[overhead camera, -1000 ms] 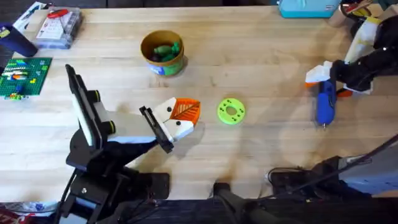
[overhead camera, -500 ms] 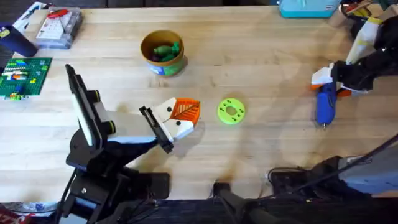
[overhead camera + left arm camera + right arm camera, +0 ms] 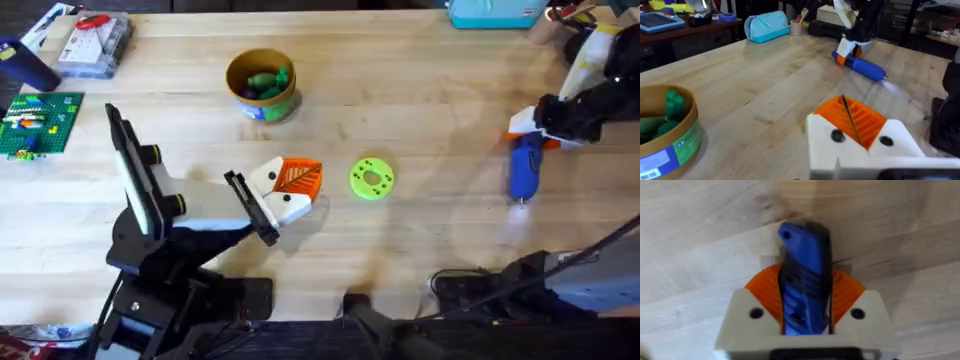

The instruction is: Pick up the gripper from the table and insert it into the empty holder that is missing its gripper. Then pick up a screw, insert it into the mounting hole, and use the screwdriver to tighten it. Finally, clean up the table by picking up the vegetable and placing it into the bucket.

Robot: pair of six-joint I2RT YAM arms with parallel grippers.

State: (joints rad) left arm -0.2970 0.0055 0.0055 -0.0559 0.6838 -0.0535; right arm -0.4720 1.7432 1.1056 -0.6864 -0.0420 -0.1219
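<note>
Overhead shows right gripper (image 3: 527,135) at the worktop's (image 3: 420,90) right edge, jaws clenched on the screwdriver (image 3: 523,168), tip toward the near edge. Left gripper (image 3: 290,190) hovering mid-worktop beside lime-green disc (image 3: 372,179), jaws closed on nothing. Green vegetable (image 3: 265,82) already in the bucket (image 3: 262,86), so seemingly only finishing left

Table (image 3: 420,90): light wood planks, visible grain, soft sheen. Screwdriver (image 3: 524,165): smooth blue plastic, ribbed grip, metal tip. Bucket (image 3: 262,85): yellow, paper-like label. Right gripper (image 3: 805,325): matt white plastic, orange ribbed pads.
</note>
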